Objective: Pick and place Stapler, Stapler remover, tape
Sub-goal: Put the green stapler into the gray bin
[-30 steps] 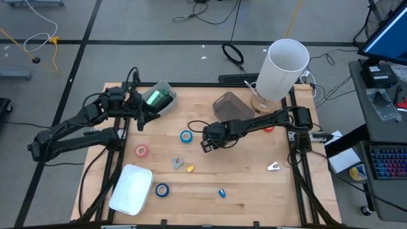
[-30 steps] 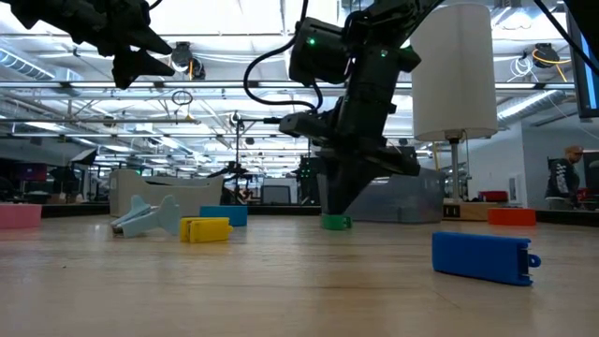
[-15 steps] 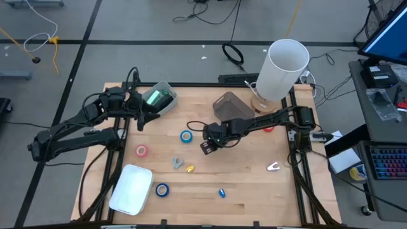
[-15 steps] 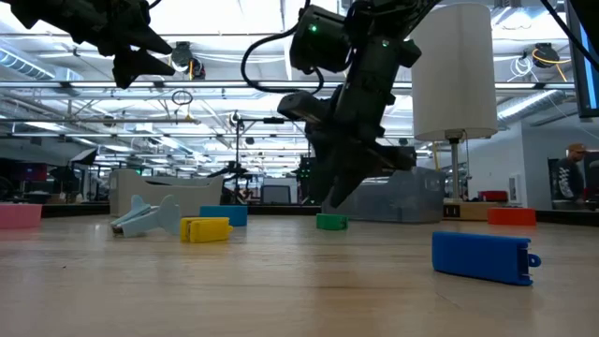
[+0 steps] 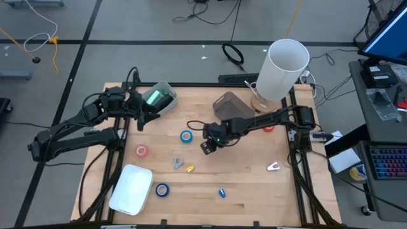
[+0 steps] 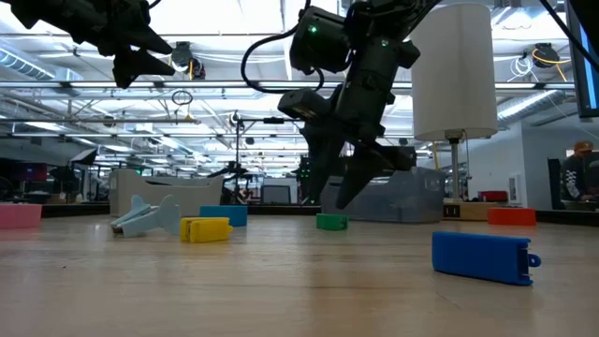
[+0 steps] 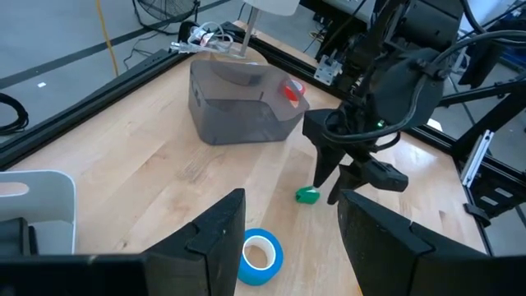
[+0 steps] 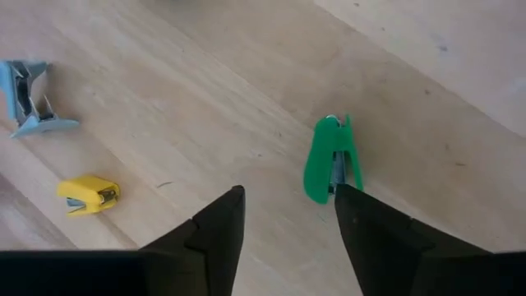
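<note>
A small green stapler (image 8: 333,160) lies flat on the wooden table near its middle and also shows in the low view (image 6: 331,222). My right gripper (image 6: 329,198) hangs open just above it, fingers slanting down, clear of it; from above (image 5: 206,147) it hides the stapler. My left gripper (image 5: 140,122) waits open in the air at the far left. Blue tape (image 5: 186,135), pink tape (image 5: 141,151) and another blue tape (image 5: 162,189) lie flat. A grey staple remover (image 5: 177,163), a yellow stapler (image 5: 189,168) and a blue stapler (image 5: 222,192) rest nearby.
A grey bin (image 5: 230,107) stands just behind my right gripper, with a red tape (image 5: 269,129) beside it. A white bin (image 5: 131,189) sits front left, a clear bin (image 5: 159,98) far left. A tall white cylinder (image 5: 283,67) stands far right. A white staple remover (image 5: 273,166) lies right.
My right gripper, shut a second ago with its tips down at the green stapler, has opened and rolled a little. The stapler lies on the table below the spread fingers.
</note>
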You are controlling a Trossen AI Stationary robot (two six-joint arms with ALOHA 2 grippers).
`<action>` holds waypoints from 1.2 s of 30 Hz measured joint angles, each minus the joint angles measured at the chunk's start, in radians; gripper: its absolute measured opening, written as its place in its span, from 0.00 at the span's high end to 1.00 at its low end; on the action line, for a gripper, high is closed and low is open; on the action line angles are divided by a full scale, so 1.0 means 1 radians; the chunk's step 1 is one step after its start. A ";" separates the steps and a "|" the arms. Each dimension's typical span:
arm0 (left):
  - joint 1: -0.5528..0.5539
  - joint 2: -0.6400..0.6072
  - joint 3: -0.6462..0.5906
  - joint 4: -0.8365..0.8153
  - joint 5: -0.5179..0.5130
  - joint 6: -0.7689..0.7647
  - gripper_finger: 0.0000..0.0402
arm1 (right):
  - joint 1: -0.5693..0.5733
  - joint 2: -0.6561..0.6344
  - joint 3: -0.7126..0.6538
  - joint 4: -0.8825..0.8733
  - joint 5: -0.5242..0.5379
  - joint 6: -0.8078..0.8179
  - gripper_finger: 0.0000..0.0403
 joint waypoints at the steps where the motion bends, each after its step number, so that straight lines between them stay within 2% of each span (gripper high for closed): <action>1: 0.000 0.000 0.000 0.000 0.000 0.000 0.51 | -0.003 0.000 0.000 -0.004 0.000 0.000 0.54; 11: 0.000 0.000 0.000 0.000 0.000 0.005 0.51 | -0.034 -0.001 0.000 -0.017 -0.049 -0.023 0.54; 17: 0.000 0.000 0.000 0.000 0.000 0.007 0.51 | -0.032 -0.001 0.000 -0.022 0.048 -0.082 0.54; 21: 0.000 0.000 0.000 0.000 0.000 0.007 0.51 | -0.032 -0.001 0.001 -0.016 0.055 -0.090 0.54; 28: 0.000 0.000 0.000 0.001 -0.007 0.004 0.51 | -0.012 0.074 0.004 0.037 0.012 -0.089 0.54; 36: -0.003 0.000 0.000 0.001 -0.017 0.000 0.51 | -0.007 0.120 0.006 0.021 0.007 -0.076 0.55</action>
